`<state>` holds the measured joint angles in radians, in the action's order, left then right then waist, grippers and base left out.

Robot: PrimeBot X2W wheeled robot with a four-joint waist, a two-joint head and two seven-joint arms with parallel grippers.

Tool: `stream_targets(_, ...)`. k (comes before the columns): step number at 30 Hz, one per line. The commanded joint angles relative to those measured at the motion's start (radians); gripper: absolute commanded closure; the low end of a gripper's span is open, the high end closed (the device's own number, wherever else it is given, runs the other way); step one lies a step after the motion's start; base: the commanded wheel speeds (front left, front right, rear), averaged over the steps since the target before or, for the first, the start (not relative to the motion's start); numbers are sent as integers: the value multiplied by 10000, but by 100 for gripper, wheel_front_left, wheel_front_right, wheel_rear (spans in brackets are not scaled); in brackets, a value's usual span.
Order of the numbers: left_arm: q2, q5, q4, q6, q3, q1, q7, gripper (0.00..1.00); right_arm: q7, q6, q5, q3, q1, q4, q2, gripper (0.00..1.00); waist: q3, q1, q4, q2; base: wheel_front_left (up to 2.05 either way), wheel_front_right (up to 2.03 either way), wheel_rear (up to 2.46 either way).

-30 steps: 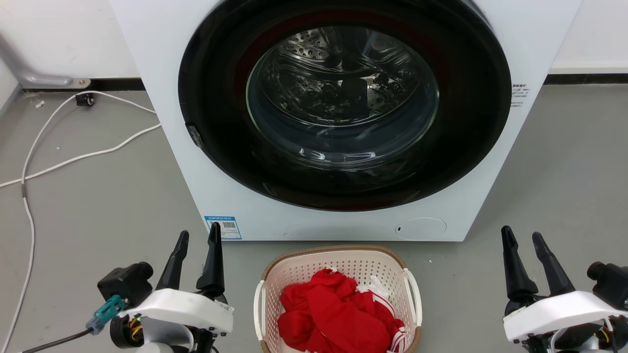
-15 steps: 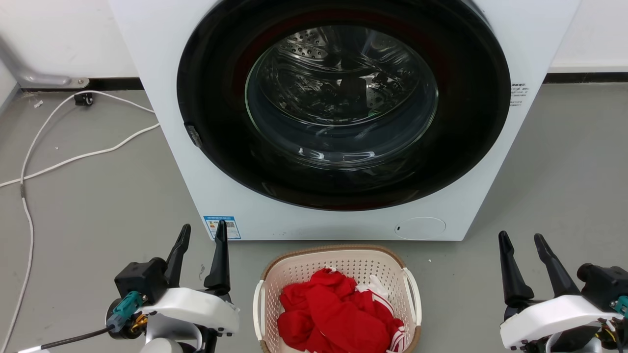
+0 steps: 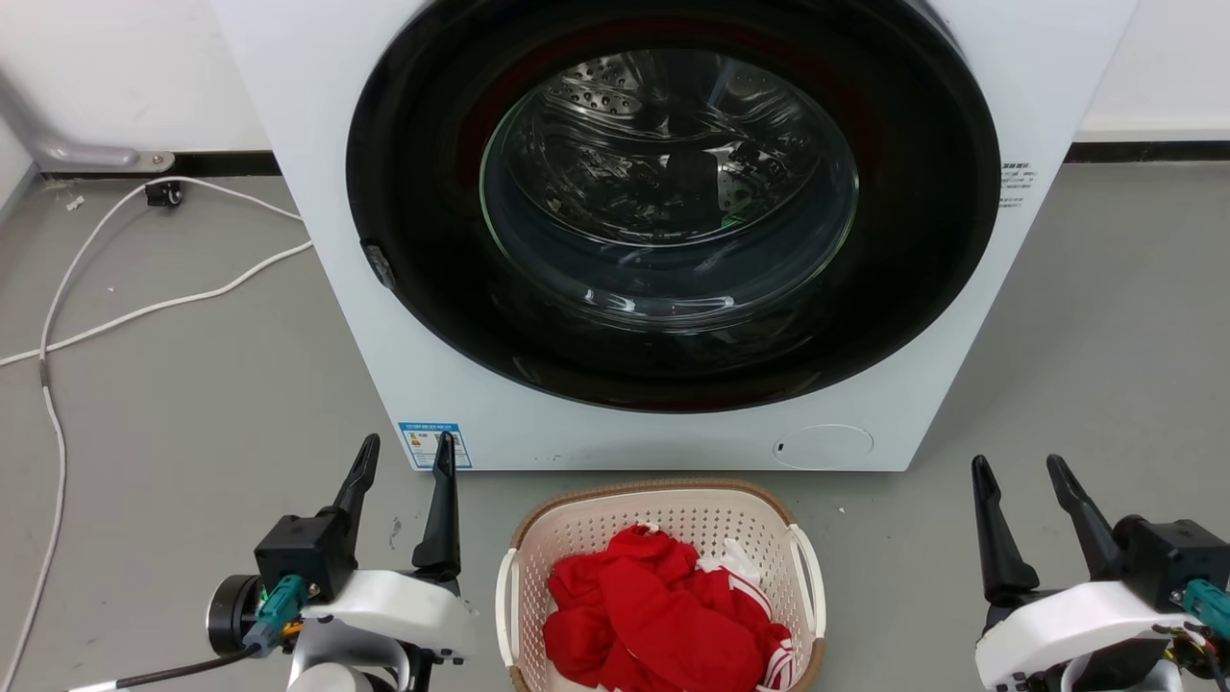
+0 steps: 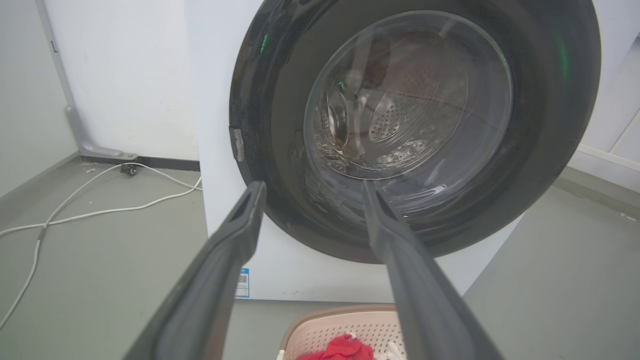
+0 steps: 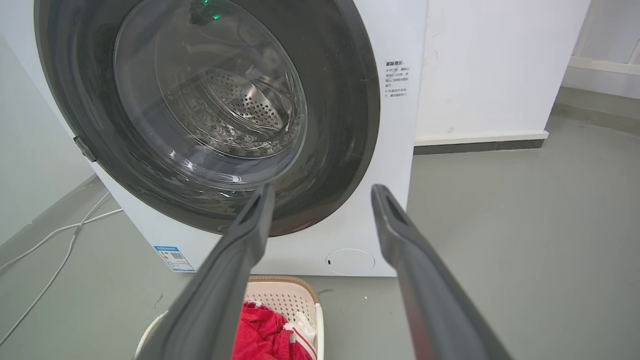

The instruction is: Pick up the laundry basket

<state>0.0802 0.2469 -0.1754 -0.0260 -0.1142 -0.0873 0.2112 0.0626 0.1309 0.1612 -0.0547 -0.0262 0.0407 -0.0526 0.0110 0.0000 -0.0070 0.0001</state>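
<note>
The laundry basket [image 3: 663, 509], cream-white with a brown rim and white side handles, sits on the grey floor at the bottom centre of the head view, right in front of the washer. Red and white clothes [image 3: 663, 615] fill it. My left gripper [image 3: 405, 454] stands open just left of the basket, fingers pointing up, holding nothing. My right gripper [image 3: 1019, 469] is open well to the basket's right, also empty. The left wrist view catches the basket [image 4: 330, 327] at its bottom edge, and the basket [image 5: 287, 300] also lies low in the right wrist view.
A white front-loading washer [image 3: 317, 144] with a round glass door [image 3: 668, 187], shut, stands close behind the basket. White cables [image 3: 144, 308] trail over the floor at the left. A wall with a dark skirting [image 3: 1148, 152] runs behind. Grey floor [image 3: 1105, 336] spreads to the right.
My left gripper has shifted right, closer to the basket's left side, and its wrist has turned. The right gripper has turned slightly at the wrist. The basket has not moved.
</note>
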Motion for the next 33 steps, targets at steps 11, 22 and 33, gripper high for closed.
stream_targets(11,10,-838,-115,101,-70,-115,270,0,159,-3,-982,28,-131,-166,31,0,3,0,-10,-1,0,0,0)
stream_targets(22,-63,-1450,-206,225,-97,-81,474,0,248,-3,-1699,28,-244,-214,39,0,16,0,-6,-1,0,0,0)
stream_targets(33,-121,-1457,-291,157,-2,-50,543,0,335,-3,-1687,-17,-250,-174,42,0,43,0,58,-1,0,0,0)
